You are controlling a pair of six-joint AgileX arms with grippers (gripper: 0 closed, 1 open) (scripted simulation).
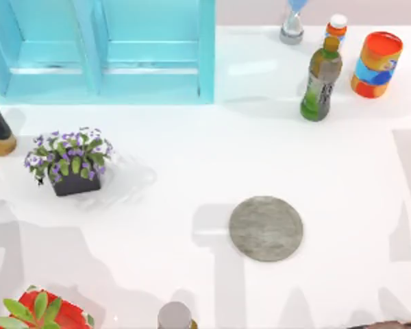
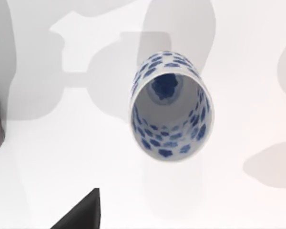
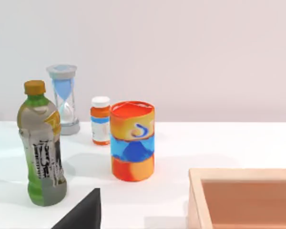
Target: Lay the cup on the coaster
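Note:
The cup [image 2: 170,112], whitish with dark blue blotches, stands upright on the white table, and the left wrist view looks down into its open mouth. In the top view the cup [image 1: 127,179] is not to be seen. The coaster [image 1: 266,228], a flat mottled grey disc, lies bare right of the table's middle, well apart from the cup. A dark edge of my left gripper [image 2: 81,213] hangs above the table, short of the cup and not touching it. A dark edge of my right gripper [image 3: 81,213] faces the back right objects.
A cyan cabinet [image 1: 103,48] fills the back left. The flower pot [image 1: 70,163] stands on the left. A green bottle [image 1: 320,79], striped can [image 1: 376,65], pill bottle [image 1: 336,27] and hourglass [image 1: 292,20] stand back right. A grey-topped cylinder [image 1: 175,317] and a red plant pot [image 1: 38,312] sit at the front edge.

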